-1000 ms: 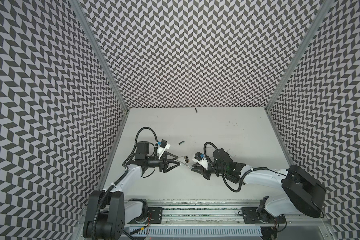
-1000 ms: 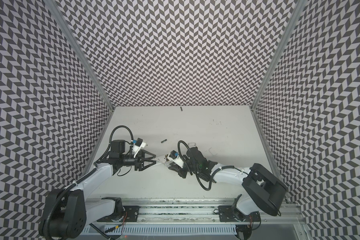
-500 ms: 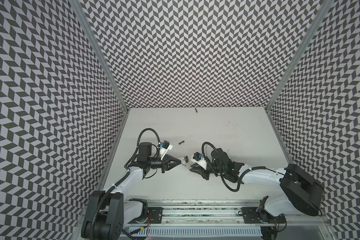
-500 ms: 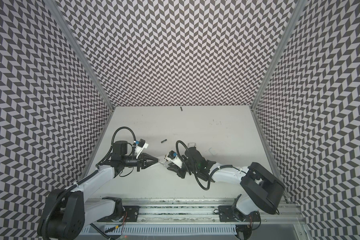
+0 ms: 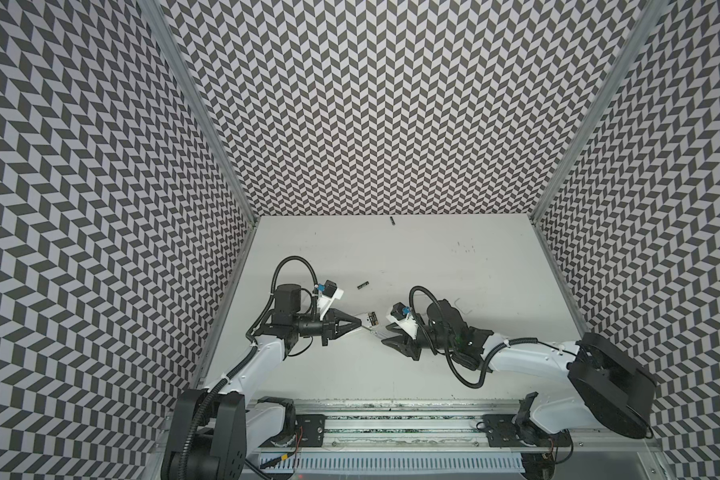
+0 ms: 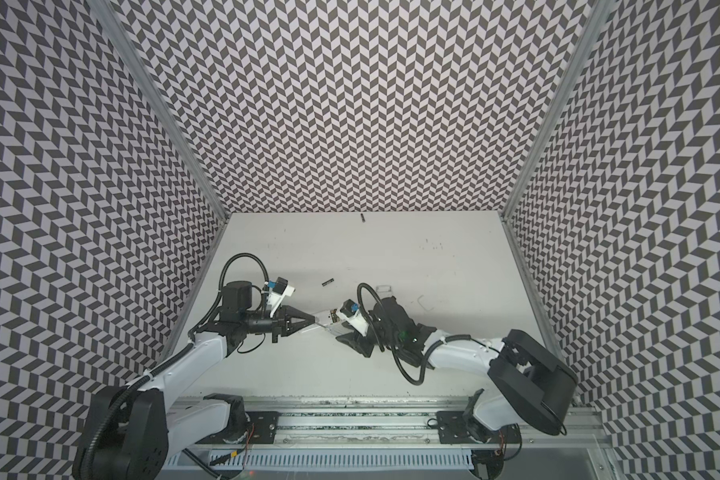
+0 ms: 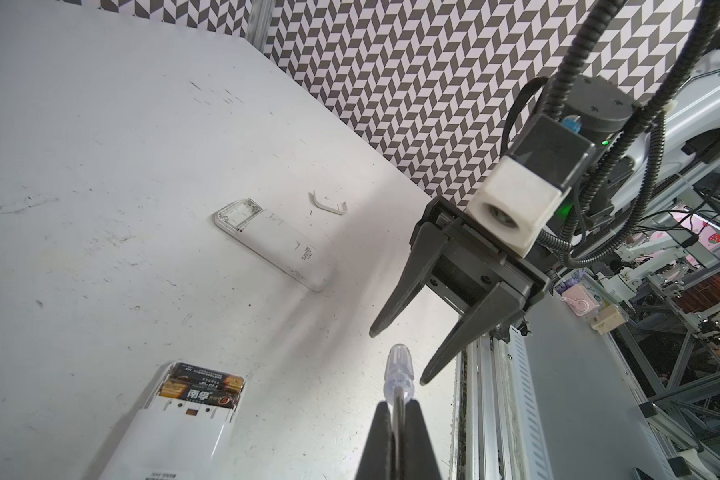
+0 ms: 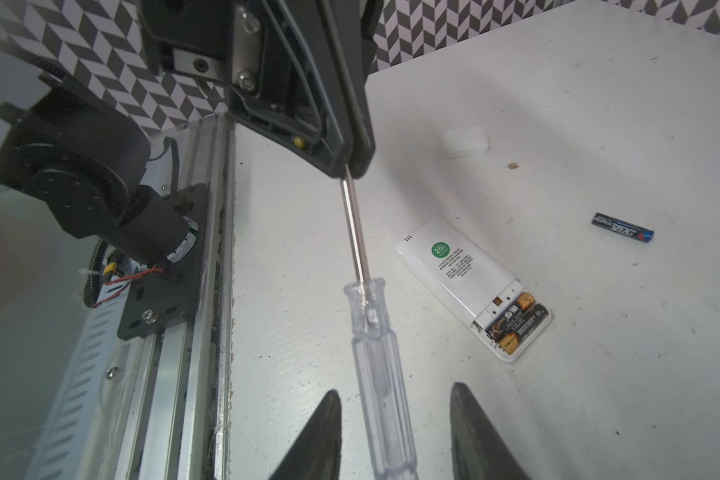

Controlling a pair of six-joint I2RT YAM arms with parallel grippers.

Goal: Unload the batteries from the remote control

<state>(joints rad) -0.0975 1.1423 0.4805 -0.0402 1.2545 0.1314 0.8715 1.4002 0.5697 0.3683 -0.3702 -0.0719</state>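
Clearest of all: "26c" in white on a round green sticker on the back of the white remote control. Under that sticker, a few lines of fine black print, too small to read. On the batteries seated in its open bay, in the left wrist view: the Chinese brand characters "南孚" in white on black (a small round reddish mark beside them, not legible). White lettering on the blue-and-black loose battery lying on the bench, blurred past reading. A small printed label on the second remote, likewise illegible.
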